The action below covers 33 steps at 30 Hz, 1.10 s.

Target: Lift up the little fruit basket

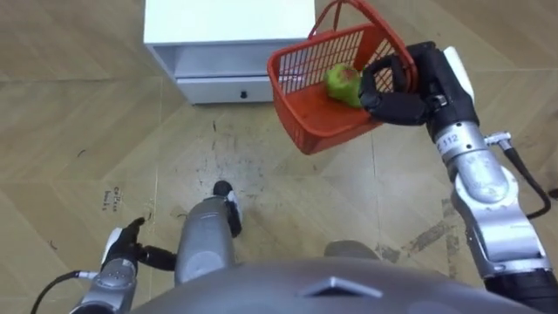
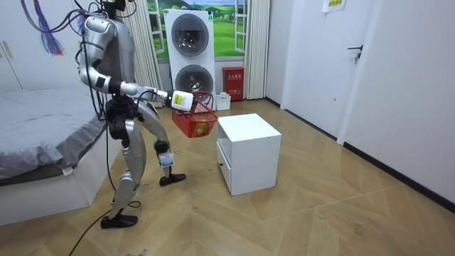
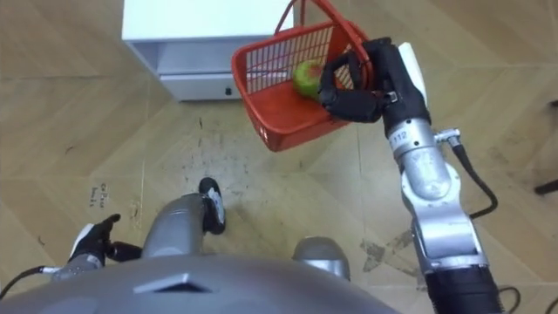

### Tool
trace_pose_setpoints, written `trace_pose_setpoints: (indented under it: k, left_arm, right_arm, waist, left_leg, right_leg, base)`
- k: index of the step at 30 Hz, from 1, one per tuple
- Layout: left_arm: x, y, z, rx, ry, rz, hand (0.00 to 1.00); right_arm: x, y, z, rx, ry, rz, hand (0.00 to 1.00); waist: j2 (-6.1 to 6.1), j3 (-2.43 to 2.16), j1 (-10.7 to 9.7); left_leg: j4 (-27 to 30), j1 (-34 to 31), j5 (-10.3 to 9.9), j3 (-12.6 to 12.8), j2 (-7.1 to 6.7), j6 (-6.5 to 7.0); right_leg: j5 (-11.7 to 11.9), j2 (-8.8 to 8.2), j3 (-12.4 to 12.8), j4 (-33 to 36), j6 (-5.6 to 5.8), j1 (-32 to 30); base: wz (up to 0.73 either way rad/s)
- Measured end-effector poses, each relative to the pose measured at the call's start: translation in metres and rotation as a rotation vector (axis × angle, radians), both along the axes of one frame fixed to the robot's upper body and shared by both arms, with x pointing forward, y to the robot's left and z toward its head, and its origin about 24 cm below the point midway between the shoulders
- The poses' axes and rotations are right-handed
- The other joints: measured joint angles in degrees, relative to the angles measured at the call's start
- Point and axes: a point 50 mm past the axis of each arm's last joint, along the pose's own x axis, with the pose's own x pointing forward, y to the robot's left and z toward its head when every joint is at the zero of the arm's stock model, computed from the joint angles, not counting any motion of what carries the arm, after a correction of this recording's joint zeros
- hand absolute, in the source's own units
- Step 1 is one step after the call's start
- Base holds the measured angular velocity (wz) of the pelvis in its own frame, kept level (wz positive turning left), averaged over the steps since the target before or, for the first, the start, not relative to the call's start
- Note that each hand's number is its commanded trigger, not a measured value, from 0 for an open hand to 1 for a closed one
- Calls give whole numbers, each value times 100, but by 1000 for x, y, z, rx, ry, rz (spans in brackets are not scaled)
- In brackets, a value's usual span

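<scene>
Now: I stand on the wooden floor (image 1: 87,131) facing a white cabinet (image 1: 227,22), which sits at the top of the left eye view.
Fruit basket: the red basket (image 1: 305,122) is in the upper right of the frame, clear of the floor and tilted so its open side faces up toward my head.
Basket in the room view: it hangs in the air at about hip height, between my body and the cabinet, just beside the cabinet's top corner.
Right hand: my right hand (image 1: 397,92) reaches in from the right of the frame and has the basket by its handle.
Right fingers: they are curled round that handle and clamped on it, dark fingertips inside the basket.
Handle: the red handle (image 1: 375,16) arches at the top edge of the frame, above my hand; my right hand holds it.
Fruit: 1 green fruit (image 1: 343,81) lies inside the basket, touching my fingers.
Drawer: the cabinet's drawer (image 1: 222,90) is just left of the basket in the frame.
Left hand: my left hand (image 1: 122,253) is at the lower left of the frame, low beside my leg, fingers loose and holding nothing.
Room: a bed (image 2: 43,128) is at the room view's left, and 2 stacked washing machines (image 2: 190,53) stand at its top centre.
</scene>
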Motion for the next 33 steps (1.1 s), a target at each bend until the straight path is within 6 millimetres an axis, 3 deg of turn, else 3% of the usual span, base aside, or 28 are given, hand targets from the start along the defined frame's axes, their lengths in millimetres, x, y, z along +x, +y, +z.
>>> trace_pose_setpoints:
  k: [4, 11, 16, 19, 20, 21, 22, 23, 24, 25, 26, 27, 28, 30, 31, 33]
  left_arm:
    - [-5, 0, -1, -16, 12, 4, 0]
    - [-13, 0, -2, -14, 39, -8, 0]
    - [-9, -3, -2, -16, 38, -22, 0]
    - [-1, -3, -1, -16, 20, -25, 0]
    - [3, -3, -1, -16, 9, -23, 0]
    - [10, -3, 0, -15, -8, -24, 0]
    - [13, -2, 1, -15, -17, -21, 0]
    - [19, -2, 2, -14, -36, -10, 0]
    - [23, -1, 3, -7, -44, -7, 0]
    - [24, -1, 3, -6, -44, -6, 0]
    - [25, -2, 3, -5, -45, -7, 0]
    - [27, -2, 4, -2, -50, -8, 0]
    - [29, -2, 4, -1, -53, -9, 0]
    - [35, -5, 4, -2, -67, -25, 0]
    - [36, -5, 4, -1, -71, -25, 0]
    - [35, -6, 4, -5, -75, -25, 0]
  right_arm:
    - [0, -1, 2, 0, -4, 2, 100]
    - [4, 10, 37, 38, -150, 67, 100]
    - [5, 12, 42, 46, -166, 93, 100]
    - [10, 13, 47, 45, -190, 103, 100]
    - [13, 14, 50, 45, -205, 104, 100]
    - [15, 14, 53, 45, -220, 96, 100]
    - [15, 14, 53, 46, -224, 90, 100]
    - [17, 15, 54, 49, -231, 92, 100]
    - [17, 15, 54, 51, -235, 90, 100]
    - [17, 16, 54, 47, -235, 87, 100]
    - [17, 16, 53, 36, -236, 85, 100]
    - [17, 18, 54, 34, -242, 84, 100]
    - [18, 18, 54, 35, -246, 85, 100]
    - [18, 19, 54, 30, -248, 79, 100]
    - [18, 20, 53, 36, -248, 79, 100]
    - [16, 23, 51, 50, -240, 76, 100]
  waist:
    - [-57, 6, 14]
    - [-73, 11, 91]
    - [-100, -10, 270]
    - [-95, -12, 338]
    - [-91, -15, 332]
    - [-105, -11, 292]
    - [-113, -6, 289]
    - [-112, -8, 298]
    - [-98, -11, 281]
    - [-81, -5, 281]
    - [-31, 0, 288]
    - [15, -7, 321]
    - [52, 14, 323]
    - [183, 60, 338]
    - [201, 60, 352]
    - [256, 67, 289]
  left_leg:
    - [-73, 127, 4, 76, -3, 9]
    - [-100, 371, -78, 193, -7, 47]
    - [102, 427, -359, 382, -140, 156]
    - [374, 426, -718, 548, -332, 295]
    - [390, 460, -815, 579, -479, 380]
    - [407, 528, -919, 585, -633, 479]
    - [400, 577, -978, 587, -678, 521]
    - [377, 687, -1117, 572, -823, 605]
    - [327, 884, -1236, 509, -947, 687]
    - [289, 1001, -1285, 461, -1012, 728]
    - [166, 1258, -1394, 397, -1063, 800]
    - [40, 1453, -1455, 325, -1086, 851]
    - [-13, 1539, -1478, 283, -1086, 873]
    - [-274, 1859, -1494, 29, -1090, 894]
    - [-357, 1935, -1494, -3, -1084, 894]
    - [-588, 2205, -1494, -219, -1088, 893]
  right_leg:
    - [66, -26, 49, -129, 21, 107]
    - [159, -75, 31, -480, 56, 473]
    - [173, -353, 70, -671, 183, 662]
    - [241, -631, 177, -464, 361, 694]
    - [306, -759, 274, -92, 459, 609]
    - [430, -907, 305, 428, 501, 414]
    - [539, -986, 316, 698, 491, 312]
    - [924, -1107, 393, 1402, 383, 59]
    - [1524, -1186, 493, 2025, 225, -151]
    - [1900, -1206, 553, 2276, 138, -228]
    - [2616, -1215, 637, 2616, 70, -368]
    - [2567, -1121, 701, 2916, 96, -566]
    - [2368, -1015, 738, 3071, 128, -694]
    - [1729, -605, 627, 3188, 181, -1240]
    - [1620, -511, 593, 3097, 174, -1379]
    - [1404, -146, 558, 2087, 128, -1636]
  base:
    - [-10]
    - [-3]
    - [-6]
    - [-2]
    - [28]
    - [36]
    - [38]
    - [38]
    - [37]
    - [30]
    - [13]
    - [8]
    - [27]
    - [36]
    - [27]
    - [46]
